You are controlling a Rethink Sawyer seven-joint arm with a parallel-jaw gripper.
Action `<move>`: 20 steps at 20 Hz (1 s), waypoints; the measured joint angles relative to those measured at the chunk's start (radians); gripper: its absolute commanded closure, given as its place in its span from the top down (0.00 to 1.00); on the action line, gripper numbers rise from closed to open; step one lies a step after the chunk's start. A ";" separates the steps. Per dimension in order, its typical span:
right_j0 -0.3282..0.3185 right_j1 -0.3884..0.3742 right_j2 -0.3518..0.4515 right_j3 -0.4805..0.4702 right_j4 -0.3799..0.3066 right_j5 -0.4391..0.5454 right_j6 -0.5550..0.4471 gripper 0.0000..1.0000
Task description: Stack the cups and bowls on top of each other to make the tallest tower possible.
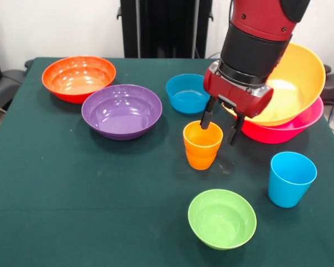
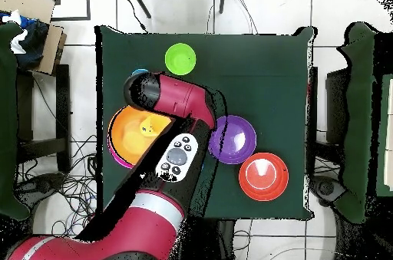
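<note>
Lime green bowl sits nearest, in front of the fingers. They hang spread around the right rim of the orange cup, one inside, not pinching. Closing, lifting, then carrying it to the yellow-on-pink tower behind seems next.

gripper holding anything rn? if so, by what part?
Nothing clamped yet. The gripper is open, its fingers straddling the right rim of the orange cup, which stands on the table.

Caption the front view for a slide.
Open gripper straddles the orange cup; bowls and a blue cup surround it.
</note>
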 measured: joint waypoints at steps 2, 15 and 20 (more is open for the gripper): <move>0.000 0.004 -0.002 0.000 0.000 0.000 0.000 1.00; 0.000 0.105 -0.020 -0.001 0.001 -0.019 0.000 1.00; 0.000 0.135 -0.020 -0.001 0.001 -0.022 0.000 1.00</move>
